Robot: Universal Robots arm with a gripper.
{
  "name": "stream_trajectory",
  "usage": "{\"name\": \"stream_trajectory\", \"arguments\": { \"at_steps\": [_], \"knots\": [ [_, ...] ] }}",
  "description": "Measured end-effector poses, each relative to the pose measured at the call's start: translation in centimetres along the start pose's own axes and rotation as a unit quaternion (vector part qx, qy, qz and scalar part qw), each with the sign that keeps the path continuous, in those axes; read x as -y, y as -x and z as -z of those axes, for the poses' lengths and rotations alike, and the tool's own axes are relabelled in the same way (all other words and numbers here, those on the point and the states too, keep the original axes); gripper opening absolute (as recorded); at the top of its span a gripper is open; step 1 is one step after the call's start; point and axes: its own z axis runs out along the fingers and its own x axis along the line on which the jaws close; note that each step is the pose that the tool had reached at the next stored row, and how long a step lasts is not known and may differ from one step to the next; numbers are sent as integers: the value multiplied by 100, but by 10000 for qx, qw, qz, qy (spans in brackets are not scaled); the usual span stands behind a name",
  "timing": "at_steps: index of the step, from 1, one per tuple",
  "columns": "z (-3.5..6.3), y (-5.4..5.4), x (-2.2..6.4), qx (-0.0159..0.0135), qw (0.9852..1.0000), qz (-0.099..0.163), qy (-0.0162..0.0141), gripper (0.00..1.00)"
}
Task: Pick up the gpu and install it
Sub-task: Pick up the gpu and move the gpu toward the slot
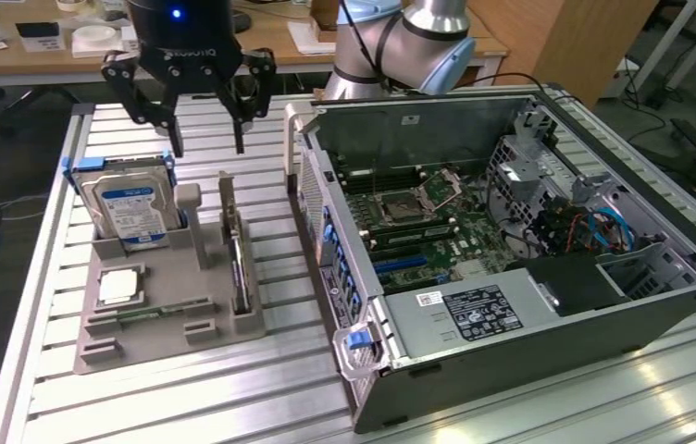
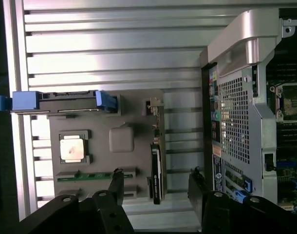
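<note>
Hovering spread wide and empty, the tool (image 1: 206, 129) sits above the gpu (image 1: 240, 268), which stands on edge in the grey tray (image 1: 156, 319), long axis seemingly crosswise to the tool's closing line.

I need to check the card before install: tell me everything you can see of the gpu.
The gpu is a thin, dark card standing on its long edge in a slot of the grey holder tray, between the hard drive and the open computer case. It shows edge-on, so its faces are hidden. A paler, metal-looking piece sits at one end. Only the tray touches it; the gripper hangs above, jaws open.
</note>
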Motion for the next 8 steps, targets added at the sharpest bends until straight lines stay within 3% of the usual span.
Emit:
{"name": "stream_trajectory", "arguments": {
  "at_steps": [8],
  "knots": [
    [-108, 28, 67, -6, 9999, 131, 4, 65]
  ]
}}
